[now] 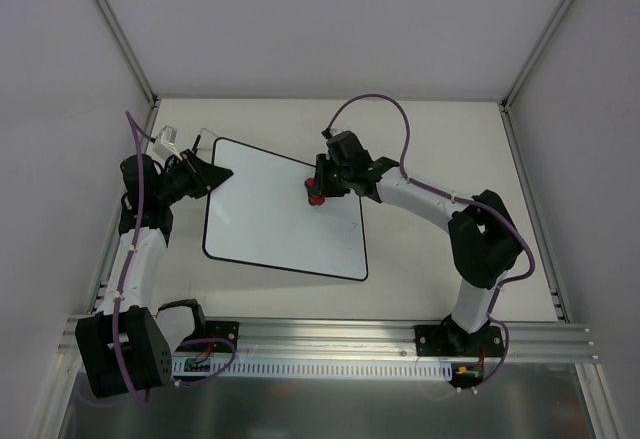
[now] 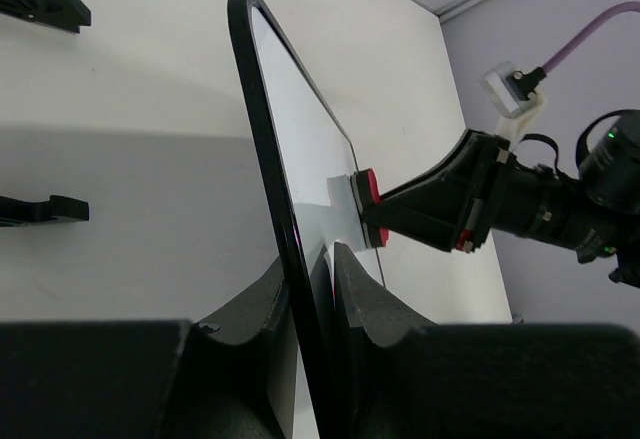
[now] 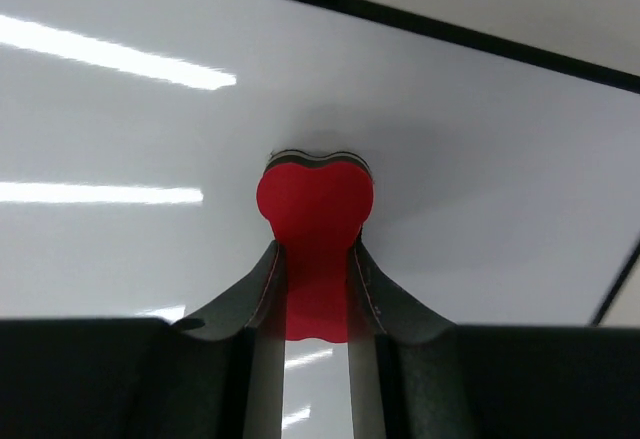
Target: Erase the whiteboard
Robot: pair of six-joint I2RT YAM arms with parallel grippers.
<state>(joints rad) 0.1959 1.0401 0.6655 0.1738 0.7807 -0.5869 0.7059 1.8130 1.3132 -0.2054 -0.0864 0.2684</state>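
**Wiping stage, eraser on the board.** The large flat white rectangular whiteboard [image 1: 270, 234], with rounded corners and a thin black border, is held tilted over the off-white matte table [image 1: 430, 139], left of centre between my two arms. Its long axis runs roughly left to right, slightly skewed so that the right end sits nearer the bases.

My left gripper [image 1: 215, 174] is narrowed onto the board's far-left corner. In the left wrist view its two black fingers flank the border closely, one on each face, and I read this as a steadying clamp.

My right gripper [image 1: 318, 187] holds the small red bone-shaped eraser [image 1: 316, 192] pinched at its waist, with the rounded lobe projecting past the fingertips. The right wrist view shows the lobe pressed against the glossy board surface, with a thin dark layer at the contact edge.

The eraser sits close to the far edge, in the right half of the board. Nearly all of the surface therefore lies toward the bases and to the left of it. I judge that the next stroke should draw back along or across the long axis, and that it belongs to the right arm.

The board reflects the ceiling lights as bright bars. I can see no marker strokes in any view, though glare could be hiding faint ones.
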